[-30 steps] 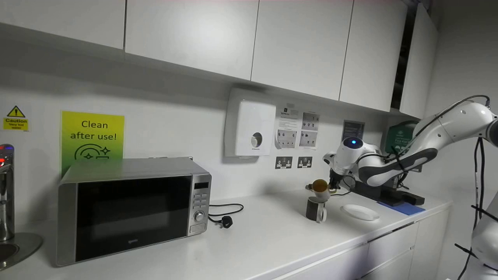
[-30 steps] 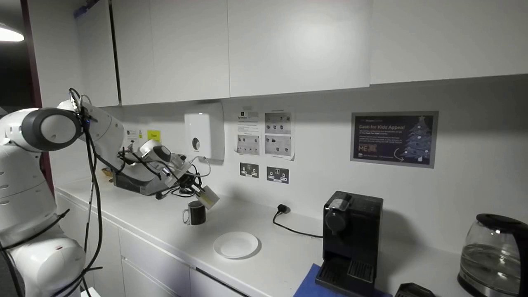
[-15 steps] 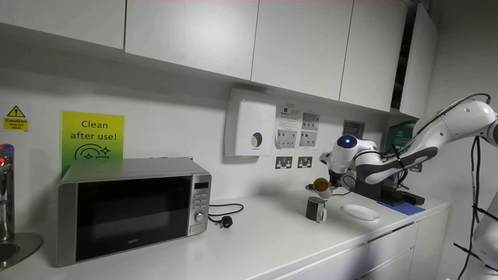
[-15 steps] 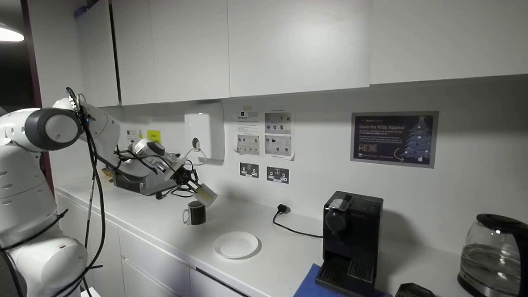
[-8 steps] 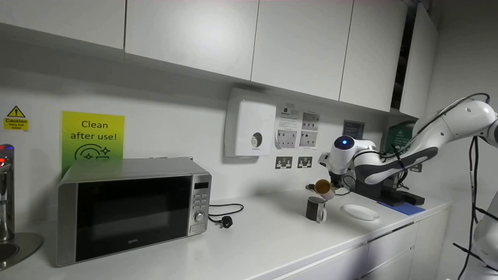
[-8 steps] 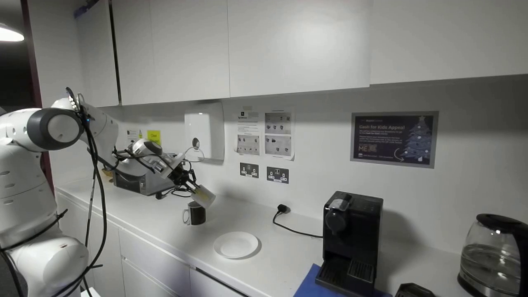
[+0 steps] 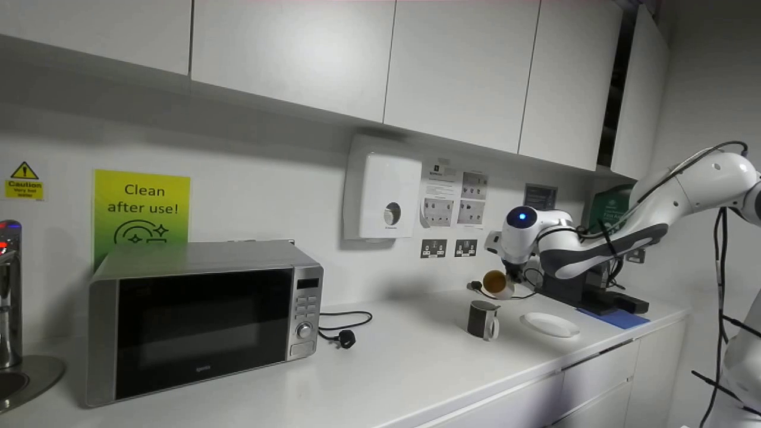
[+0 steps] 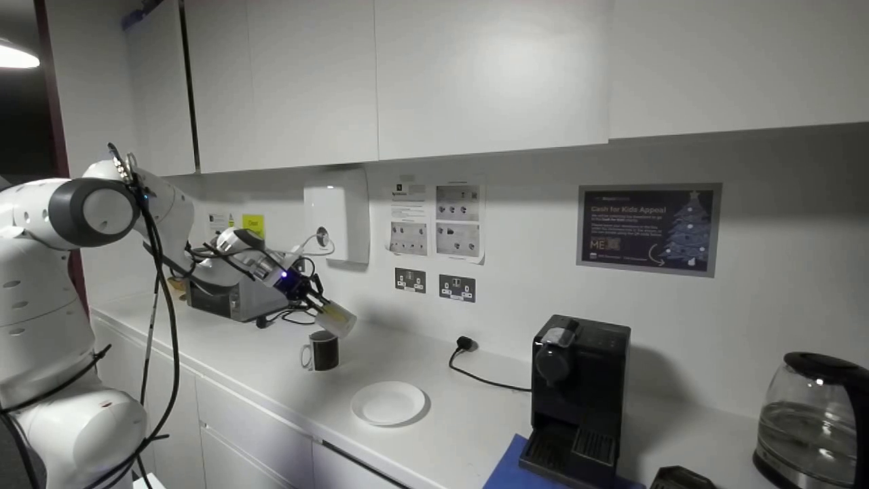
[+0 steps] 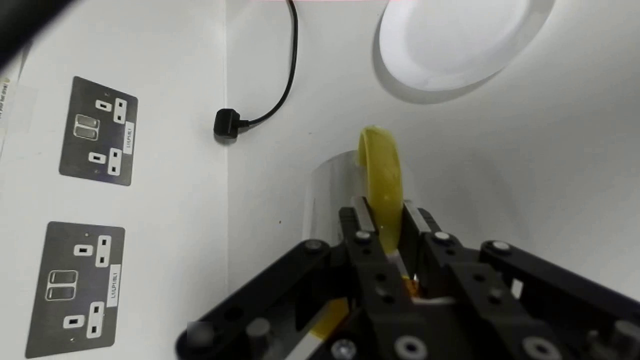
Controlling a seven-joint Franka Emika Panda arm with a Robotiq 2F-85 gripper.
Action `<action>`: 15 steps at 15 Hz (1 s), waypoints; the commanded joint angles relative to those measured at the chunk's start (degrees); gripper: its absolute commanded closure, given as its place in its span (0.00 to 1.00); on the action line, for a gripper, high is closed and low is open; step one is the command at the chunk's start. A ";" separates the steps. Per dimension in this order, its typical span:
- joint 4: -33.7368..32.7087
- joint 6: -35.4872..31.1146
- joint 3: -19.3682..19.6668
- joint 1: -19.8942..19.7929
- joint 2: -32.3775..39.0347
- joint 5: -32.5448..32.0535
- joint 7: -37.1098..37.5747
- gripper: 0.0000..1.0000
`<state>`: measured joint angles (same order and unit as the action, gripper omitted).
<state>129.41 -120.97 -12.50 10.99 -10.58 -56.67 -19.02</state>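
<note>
Clenched pincer [image 9: 387,217]: by it the yellow handle [image 9: 384,170] of a white mug [image 8: 341,322] is gripped from both sides, and the mug is held tipped on its side just beyond the pincer, above the tabletop [image 8: 461,414]. Glazed ceramic may be presumed: stiff, moderately heavy, slick and easily chipped. The handle is judged the right place to be gripped, since the curved body would be harder to hold; with the weight hung off to one side, though, some swivelling between the jaws should be expected.

Below the pincer and to one side, a dark mug [image 7: 477,319] is stood upright on the pale, smooth surface. Ahead of the pincer and out from the wall [image 9: 170,200], a white plate [image 9: 450,40] is laid flat; well past it a black coffee machine [image 8: 587,394] is placed. Behind the pincer, at some remove, a microwave [image 7: 208,327] is set. Sockets [image 9: 97,131] are fitted in the wall beside the pincer, and grey-white cupboards [image 7: 458,71] are hung overhead in a dimly lit kitchen.
</note>
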 commanded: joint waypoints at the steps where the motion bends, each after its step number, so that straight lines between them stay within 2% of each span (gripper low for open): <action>1: -3.74 3.86 -0.34 0.66 1.35 -2.79 -2.79 0.95; 15: -8.63 9.30 -1.19 2.00 6.65 -3.53 -8.21 0.95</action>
<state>123.86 -115.36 -13.23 12.32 -4.77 -58.07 -25.06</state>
